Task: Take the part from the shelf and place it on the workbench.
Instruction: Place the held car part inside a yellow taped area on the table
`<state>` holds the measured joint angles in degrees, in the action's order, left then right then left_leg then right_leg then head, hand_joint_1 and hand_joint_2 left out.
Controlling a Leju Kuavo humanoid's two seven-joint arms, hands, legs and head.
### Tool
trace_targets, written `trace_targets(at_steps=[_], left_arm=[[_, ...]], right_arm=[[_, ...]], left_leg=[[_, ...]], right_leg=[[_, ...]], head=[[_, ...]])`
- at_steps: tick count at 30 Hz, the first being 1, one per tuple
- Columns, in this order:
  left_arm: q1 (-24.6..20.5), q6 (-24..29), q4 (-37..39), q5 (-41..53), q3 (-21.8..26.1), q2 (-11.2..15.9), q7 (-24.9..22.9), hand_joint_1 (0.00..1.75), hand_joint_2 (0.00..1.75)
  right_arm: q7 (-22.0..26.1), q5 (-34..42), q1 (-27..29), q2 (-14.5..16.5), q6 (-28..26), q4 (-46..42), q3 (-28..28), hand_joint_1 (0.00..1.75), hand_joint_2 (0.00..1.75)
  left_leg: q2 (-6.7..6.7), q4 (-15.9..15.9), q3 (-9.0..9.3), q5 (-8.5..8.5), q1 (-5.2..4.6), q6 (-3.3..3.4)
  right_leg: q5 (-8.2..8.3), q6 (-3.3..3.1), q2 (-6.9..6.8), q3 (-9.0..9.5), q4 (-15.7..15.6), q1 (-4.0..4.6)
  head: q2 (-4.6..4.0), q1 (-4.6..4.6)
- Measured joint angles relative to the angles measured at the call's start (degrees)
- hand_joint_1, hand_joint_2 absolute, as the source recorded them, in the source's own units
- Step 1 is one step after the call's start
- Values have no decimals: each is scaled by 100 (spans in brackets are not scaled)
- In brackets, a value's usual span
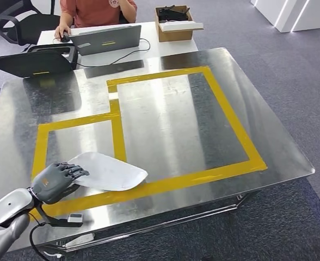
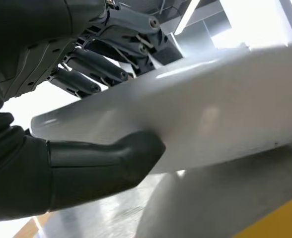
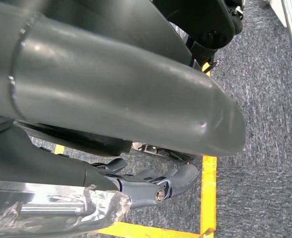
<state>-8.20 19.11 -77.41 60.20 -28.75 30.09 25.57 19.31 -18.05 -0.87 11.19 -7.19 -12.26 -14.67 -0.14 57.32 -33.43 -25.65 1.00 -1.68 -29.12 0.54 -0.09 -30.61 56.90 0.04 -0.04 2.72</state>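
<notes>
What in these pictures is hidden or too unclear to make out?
- White part: in the head view, the left hand covers its near end.
- Person: cut off by the head view's top edge.
- Cardboard box: contents dark, too small.
- Right hand: mostly behind the robot's dark body in the right wrist view; grasp unclear.

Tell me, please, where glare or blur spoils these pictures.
Head view: the steel workbench mirrors ceiling light in pale streaks, yet stays sharp. Left wrist view: white glare burns out the background above the part held by the left hand. Right wrist view: evenly lit, close parts soft.
</notes>
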Motion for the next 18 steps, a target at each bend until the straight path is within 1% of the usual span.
trace_targets(at_steps=[3,7,13,18], left_arm=[[-51,-4,51,-86,-76,-37,-48,0,175],[-120,-31,112,-130,-163,-83,-100,0,0],[-139,-57,139,-214,-185,-84,-292,0,0],[-125,-55,120,-266,-11,39,-411,0,0]], right_arm=[[-6,3,1,0,0,0,10,0,0],[-9,7,2,0,0,0,30,0,0],[30,70,12,0,-1,0,50,0,0],[91,114,30,0,-19,0,50,0,0]], left_leg=[[0,0,0,0,0,0],[0,0,0,0,0,0],[0,0,0,1,0,0],[0,0,0,1,1,0]], right_leg=[[0,0,0,-1,0,0],[-1,0,0,-1,0,0],[0,0,0,0,1,0],[-1,0,0,0,2,1]], head=[[0,-1],[0,0],[0,-1],[0,-1]])
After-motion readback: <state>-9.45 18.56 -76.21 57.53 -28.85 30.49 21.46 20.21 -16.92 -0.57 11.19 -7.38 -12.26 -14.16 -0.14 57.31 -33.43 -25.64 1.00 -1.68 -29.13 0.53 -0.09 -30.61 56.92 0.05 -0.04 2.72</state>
